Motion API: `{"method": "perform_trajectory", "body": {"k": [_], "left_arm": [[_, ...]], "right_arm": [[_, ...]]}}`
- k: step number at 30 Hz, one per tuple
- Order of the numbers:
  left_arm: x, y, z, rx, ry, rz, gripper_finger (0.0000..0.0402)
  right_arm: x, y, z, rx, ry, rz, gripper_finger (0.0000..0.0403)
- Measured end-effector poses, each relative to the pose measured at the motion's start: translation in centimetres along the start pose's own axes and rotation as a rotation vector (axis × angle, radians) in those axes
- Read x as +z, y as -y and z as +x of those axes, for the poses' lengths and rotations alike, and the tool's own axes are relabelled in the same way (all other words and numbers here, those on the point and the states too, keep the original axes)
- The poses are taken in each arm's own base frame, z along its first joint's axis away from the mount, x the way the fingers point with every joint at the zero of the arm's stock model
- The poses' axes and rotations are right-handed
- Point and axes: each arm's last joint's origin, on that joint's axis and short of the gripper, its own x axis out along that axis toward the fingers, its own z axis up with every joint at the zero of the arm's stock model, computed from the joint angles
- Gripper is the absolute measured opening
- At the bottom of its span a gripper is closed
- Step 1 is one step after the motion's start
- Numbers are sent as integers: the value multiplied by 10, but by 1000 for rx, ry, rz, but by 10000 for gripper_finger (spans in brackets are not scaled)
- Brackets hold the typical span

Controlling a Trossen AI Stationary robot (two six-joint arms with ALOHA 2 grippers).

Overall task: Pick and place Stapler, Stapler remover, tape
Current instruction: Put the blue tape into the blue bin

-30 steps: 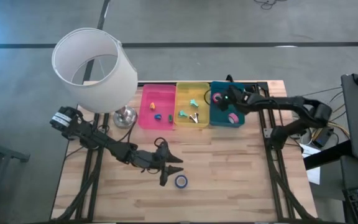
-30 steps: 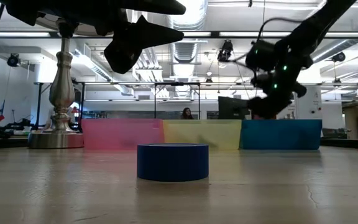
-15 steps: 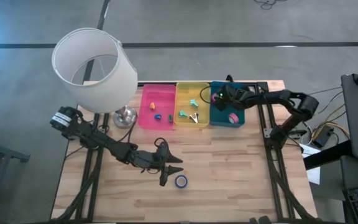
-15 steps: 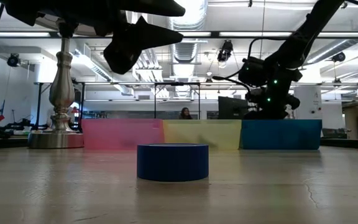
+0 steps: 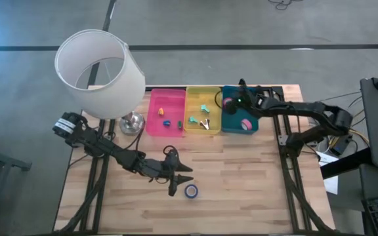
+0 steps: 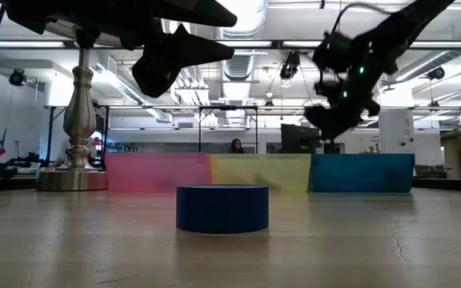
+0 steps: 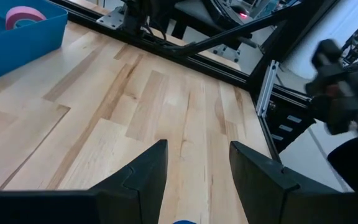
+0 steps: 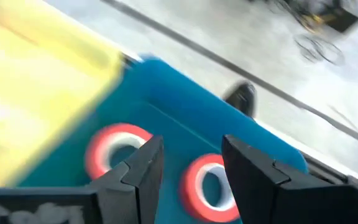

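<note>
A dark blue tape roll (image 5: 191,191) lies flat on the wooden table (image 5: 241,177), also seen as tape (image 6: 222,208) in the low view. My left gripper (image 5: 178,177) hovers open just left of and above it, fingers (image 7: 146,176) apart with nothing between. My right gripper (image 5: 239,101) hangs open over the blue bin (image 5: 239,130). Two red-pink tape rolls (image 8: 115,154) (image 8: 209,185) lie flat on that bin's floor below its fingers (image 8: 248,163). Small coloured pieces lie in the yellow bin (image 5: 203,92) and the pink bin (image 5: 165,95); which is the stapler or the stapler remover, I cannot tell.
A lamp with a wide white shade (image 5: 99,71) and a metal foot (image 5: 132,122) stands at the table's far left, beside the pink bin. The three bins line the far edge. Bare wood stretches to the right of the blue roll and toward the near edge.
My right gripper dipped down toward the blue bin and then rose again above it, ending a little higher than a second ago. The left arm and the blue roll stayed where they were.
</note>
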Motion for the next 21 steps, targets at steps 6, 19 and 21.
{"method": "perform_trajectory", "body": {"k": [6,19,21], "left_arm": [[0,0,0,0,0,-13,177],[-14,11,10,-17,-38,-48,177],[-19,14,17,-16,-52,-41,177]], "right_arm": [[9,-13,-48,154,137,-2,147],[-18,-59,-111,712,125,-253,145],[-26,-66,-121,801,107,-297,148]]}}
